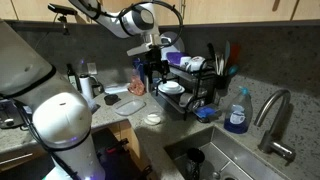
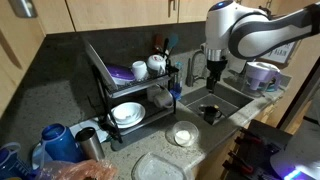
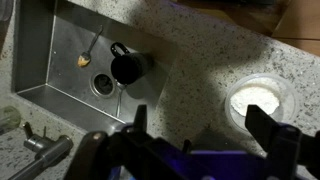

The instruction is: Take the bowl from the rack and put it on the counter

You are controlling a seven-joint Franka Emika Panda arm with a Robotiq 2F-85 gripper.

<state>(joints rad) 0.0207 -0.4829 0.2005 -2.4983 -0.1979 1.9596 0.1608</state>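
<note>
The small pale bowl (image 1: pixel 152 119) (image 2: pixel 183 134) stands upright on the speckled counter (image 3: pixel 190 60) in front of the black wire rack (image 1: pixel 186 92) (image 2: pixel 100 75). In the wrist view the bowl (image 3: pixel 258 98) lies just by one fingertip, on the counter. My gripper (image 1: pixel 153 72) (image 2: pixel 214 76) (image 3: pixel 205 125) is open and empty. It hangs well above the counter, between the bowl and the sink. A wider white bowl (image 2: pixel 127 113) sits in the rack's lower tier.
The steel sink (image 3: pixel 60 55) holds a black cup (image 3: pixel 127 67) (image 2: pixel 210 113). A faucet (image 1: pixel 275 110) and a blue soap bottle (image 1: pixel 237 112) stand by the sink. A clear plate (image 2: pixel 160 165) lies on the counter near the bowl. Mugs fill the rack's upper tier.
</note>
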